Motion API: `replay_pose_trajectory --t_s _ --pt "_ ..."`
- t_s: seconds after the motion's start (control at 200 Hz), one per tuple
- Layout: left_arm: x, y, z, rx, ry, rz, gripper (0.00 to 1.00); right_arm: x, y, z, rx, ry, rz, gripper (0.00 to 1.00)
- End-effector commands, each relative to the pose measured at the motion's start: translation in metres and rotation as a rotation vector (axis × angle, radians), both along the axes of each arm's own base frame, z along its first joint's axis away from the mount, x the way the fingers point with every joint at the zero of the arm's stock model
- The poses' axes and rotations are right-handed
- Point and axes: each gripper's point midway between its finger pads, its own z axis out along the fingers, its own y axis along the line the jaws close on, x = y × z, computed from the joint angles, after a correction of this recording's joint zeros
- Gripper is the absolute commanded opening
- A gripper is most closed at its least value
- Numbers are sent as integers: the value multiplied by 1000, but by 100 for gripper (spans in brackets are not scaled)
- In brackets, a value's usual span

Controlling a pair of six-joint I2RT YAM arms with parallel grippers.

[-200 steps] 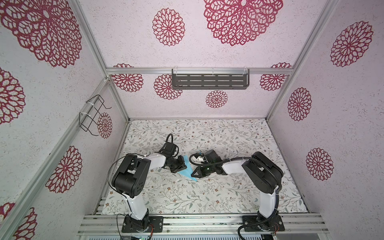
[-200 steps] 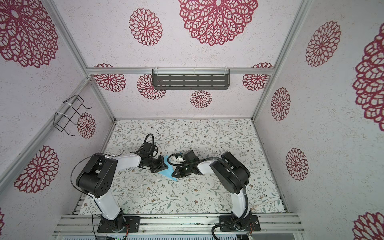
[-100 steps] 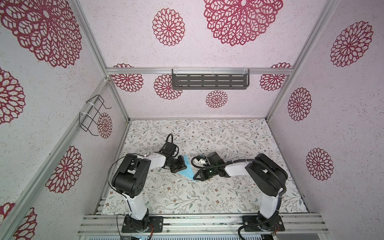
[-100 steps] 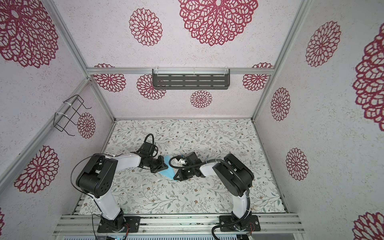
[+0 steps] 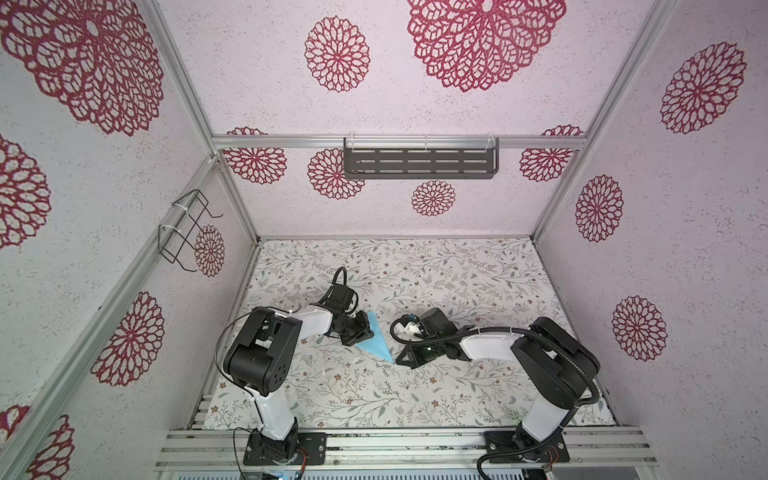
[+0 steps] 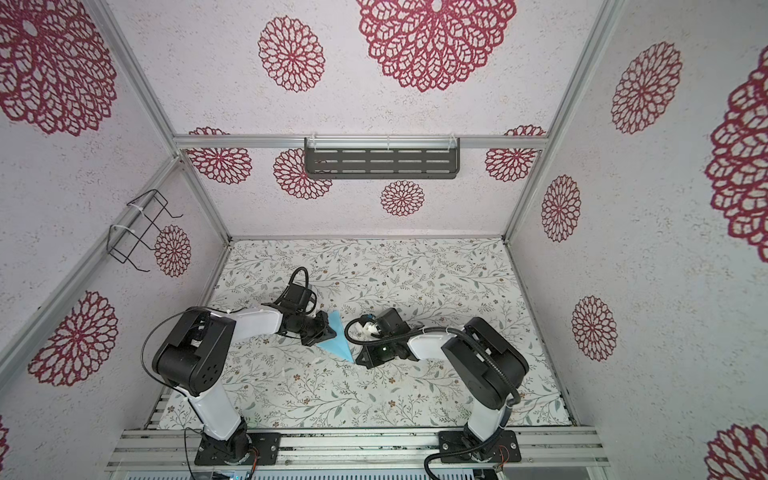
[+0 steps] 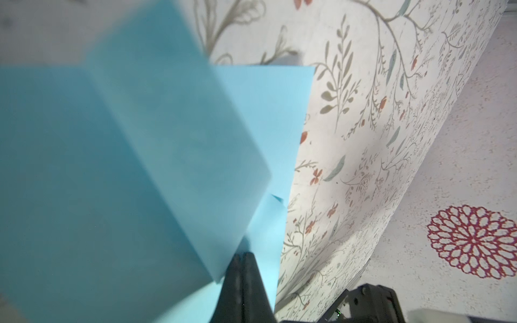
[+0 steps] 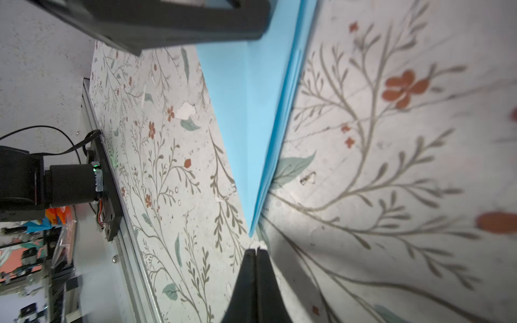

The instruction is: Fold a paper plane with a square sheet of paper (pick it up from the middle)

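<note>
The paper plane (image 5: 376, 341) lies on the worktop (image 5: 457, 286). The left gripper (image 7: 243, 256) touches its wide tail and the right gripper (image 8: 256, 251) stands just beside its nose, both with jaws pressed together.

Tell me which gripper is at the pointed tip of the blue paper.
The right gripper: its shut fingers sit just off the sharp tip of the folded paper, while the left gripper is over the wide end.
</note>
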Motion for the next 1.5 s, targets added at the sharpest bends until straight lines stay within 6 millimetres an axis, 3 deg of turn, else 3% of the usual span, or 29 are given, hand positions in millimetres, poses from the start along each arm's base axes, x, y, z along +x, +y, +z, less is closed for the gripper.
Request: replay_pose_trajectory --t_s 0.0,0.17,0.355,0.59,0.896,1.491 --pt "-40 45 -49 245 174 51 2 30 20 34 75 -143 -23 1" --pt "-38 40 -44 227 164 45 2 45 46 32 109 -124 -21 1" --pt "-35 34 -39 195 152 37 3 46 58 19 103 -84 -7 1" --pt "-18 14 -17 88 46 -33 7 39 45 -13 20 -20 -27 0" --pt "4 -1 33 -4 -150 -83 14 27 24 -41 -76 64 -74 0" --pt "6 18 3 64 -175 -102 7 28 20 -45 -100 81 -85 0"
